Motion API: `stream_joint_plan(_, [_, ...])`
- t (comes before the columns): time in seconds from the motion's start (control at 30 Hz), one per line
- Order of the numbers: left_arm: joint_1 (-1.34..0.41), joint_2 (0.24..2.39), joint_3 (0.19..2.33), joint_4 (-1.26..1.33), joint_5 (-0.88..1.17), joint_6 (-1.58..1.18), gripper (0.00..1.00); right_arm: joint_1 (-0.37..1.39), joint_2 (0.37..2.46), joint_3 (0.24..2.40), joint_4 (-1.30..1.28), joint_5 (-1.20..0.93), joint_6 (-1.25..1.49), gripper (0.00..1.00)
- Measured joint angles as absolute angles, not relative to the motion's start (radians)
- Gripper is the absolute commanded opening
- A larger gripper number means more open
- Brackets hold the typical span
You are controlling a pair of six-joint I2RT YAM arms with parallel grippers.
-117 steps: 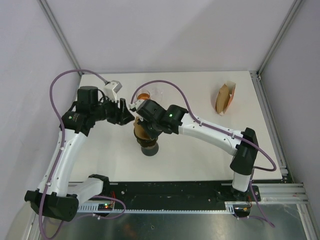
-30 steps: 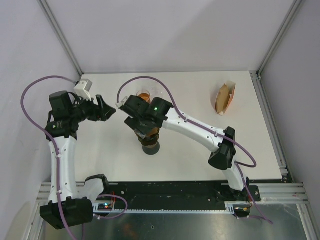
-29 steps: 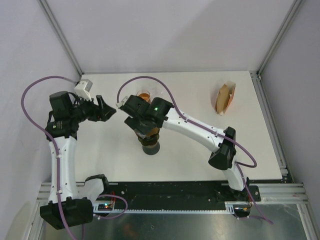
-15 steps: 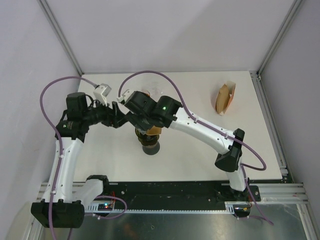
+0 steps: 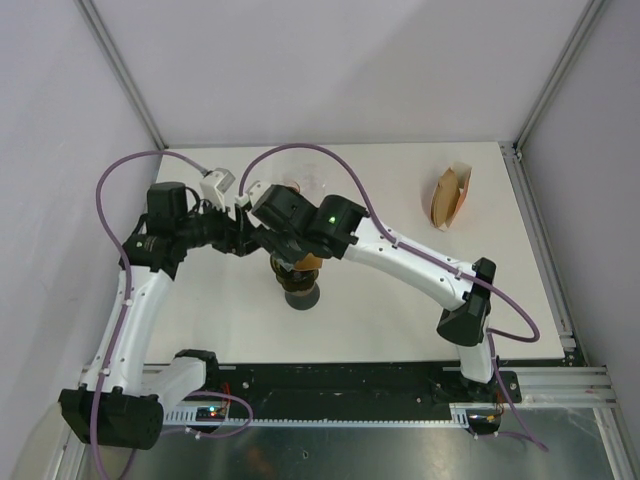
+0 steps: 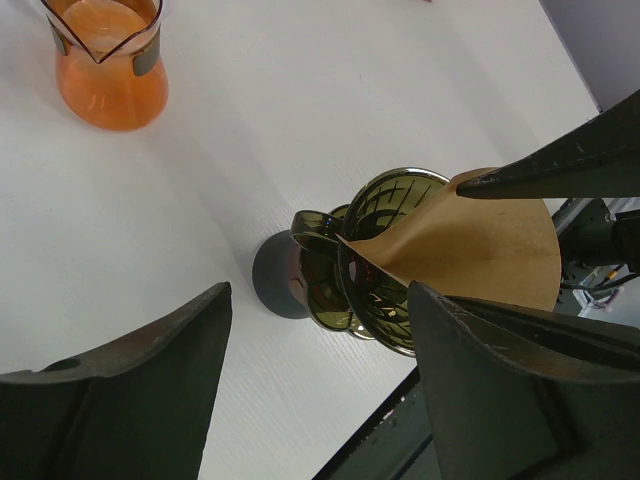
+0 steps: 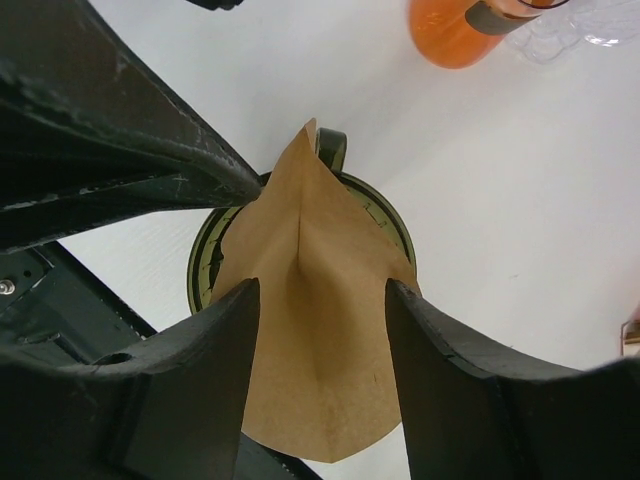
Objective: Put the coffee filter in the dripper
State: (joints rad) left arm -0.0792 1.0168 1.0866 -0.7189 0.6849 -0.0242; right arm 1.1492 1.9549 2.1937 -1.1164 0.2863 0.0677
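**Filter half-seated, both arms crowding the dripper**

On the table (image 5: 400, 320), the dripper (image 6: 385, 260) stands at centre. The coffee filter (image 7: 310, 340) sits partly inside it, folded, its long axis rising toward 3 o'clock in the left wrist view, and appears not yet fully down.

The right gripper (image 7: 320, 380) is directly over it, jaws spread either side of the paper; contact is unclear.

The left gripper (image 6: 315, 390) approaches from 9 o'clock, jaws wide, empty.

Both claws, left (image 5: 243, 236) and right (image 5: 283, 250), meet over the dripper (image 5: 297, 285) on the white table (image 5: 400, 320).
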Motion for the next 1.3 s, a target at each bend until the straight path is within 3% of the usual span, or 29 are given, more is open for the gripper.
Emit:
stream_joint_plan(0.33, [-0.101, 1.030, 1.087, -0.719, 0.676, -0.027, 0.74, 1.163, 1.859, 2.115, -1.026, 0.334, 0.062, 0.60])
stream_joint_plan(0.7, [-0.105, 1.037, 1.101, -0.718, 0.665, -0.027, 0.74, 1.026, 1.571, 1.724, -0.792, 0.274, 0.104, 0.64])
stream_joint_plan(0.97, [-0.107, 1.046, 1.140, -0.719, 0.664, -0.027, 0.75, 0.999, 1.552, 1.590, -0.674, 0.157, 0.120, 0.64])
stream_joint_plan(1.3, [-0.115, 1.056, 1.176, -0.703, 0.661, -0.030, 0.75, 1.000, 1.598, 1.580, -0.610, 0.147, 0.123, 0.65])
